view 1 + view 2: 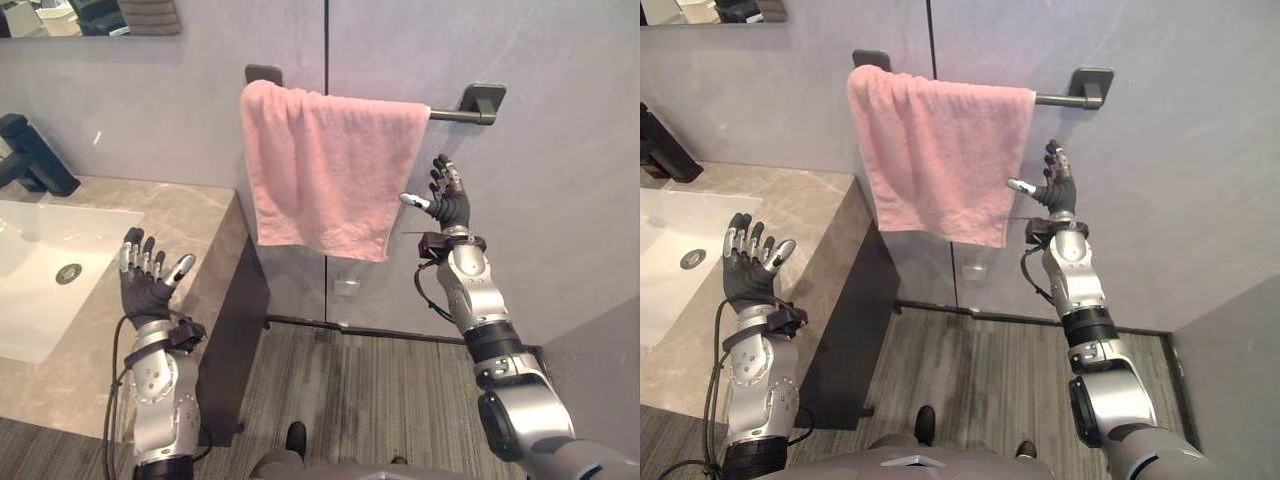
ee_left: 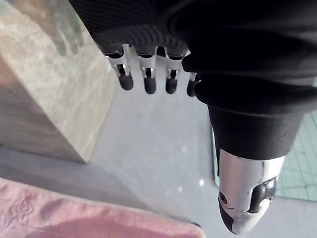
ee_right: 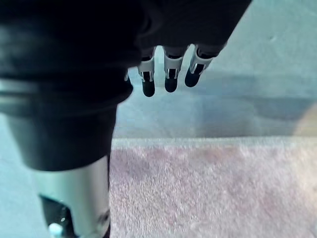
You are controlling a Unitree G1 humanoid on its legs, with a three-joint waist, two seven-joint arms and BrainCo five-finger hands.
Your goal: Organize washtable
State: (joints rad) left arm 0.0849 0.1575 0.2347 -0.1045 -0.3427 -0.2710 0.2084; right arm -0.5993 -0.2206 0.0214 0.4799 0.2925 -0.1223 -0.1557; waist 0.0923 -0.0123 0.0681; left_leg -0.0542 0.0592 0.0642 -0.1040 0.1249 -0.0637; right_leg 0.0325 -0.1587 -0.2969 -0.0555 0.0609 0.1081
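Towel draped over the wall rail, long side hanging straight down.
Right robot hand, released, just beside its edge; left robot hand, released, by the worktop.

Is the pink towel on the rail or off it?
On it: the pink towel drapes over the dark wall rail, covering its left part; right hand open beside its edge.
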